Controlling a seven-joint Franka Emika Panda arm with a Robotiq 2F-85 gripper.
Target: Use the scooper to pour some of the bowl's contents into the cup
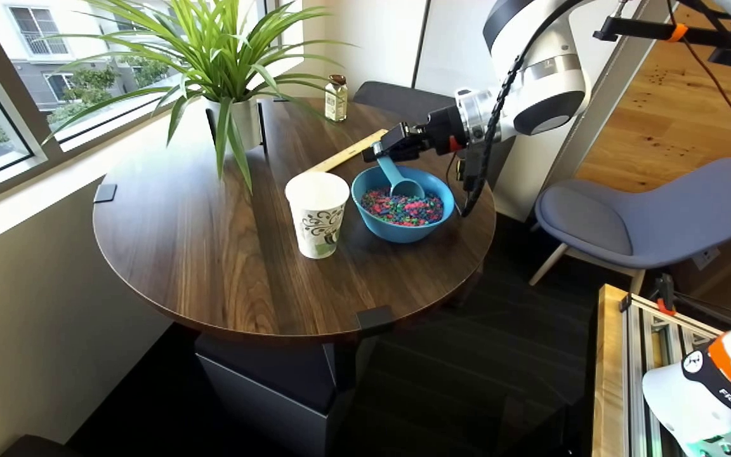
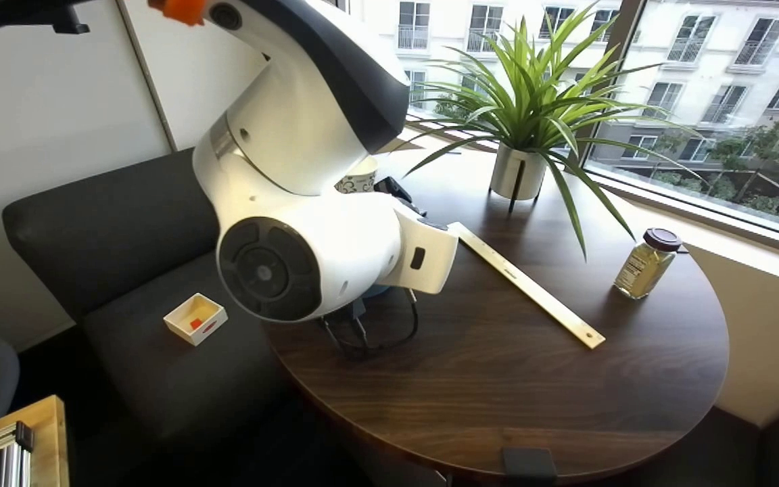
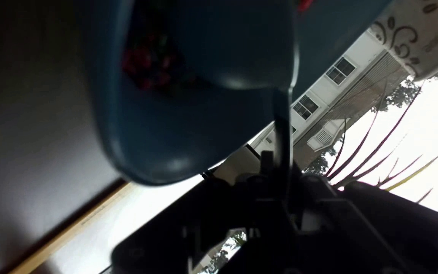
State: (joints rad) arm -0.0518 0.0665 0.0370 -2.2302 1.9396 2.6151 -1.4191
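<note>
The light-blue scooper (image 1: pixel 407 188) has its round head down inside the blue bowl (image 1: pixel 400 233), at the multicoloured pieces. My gripper (image 1: pixel 375 151) is shut on the scooper's handle, above the bowl's far rim. In the wrist view the handle rises from between the dark fingertips of the gripper (image 3: pixel 280 173), with the scooper's head (image 3: pixel 238 64) over the bowl (image 3: pixel 158 152). Whether pieces lie in the head is hard to tell. The white patterned cup (image 1: pixel 320 219) stands upright beside the bowl; the arm partly covers the cup (image 2: pixel 360 179) and nearly all of the bowl in an exterior view.
A wooden ruler (image 2: pixel 531 287) lies on the round table (image 1: pixel 213 254) behind the bowl and cup. A potted plant (image 1: pixel 238 124) and a glass jar (image 2: pixel 645 267) stand farther off. Cables (image 1: pixel 483 165) hang by the wrist near the bowl. A small box (image 2: pixel 195 321) sits on the bench.
</note>
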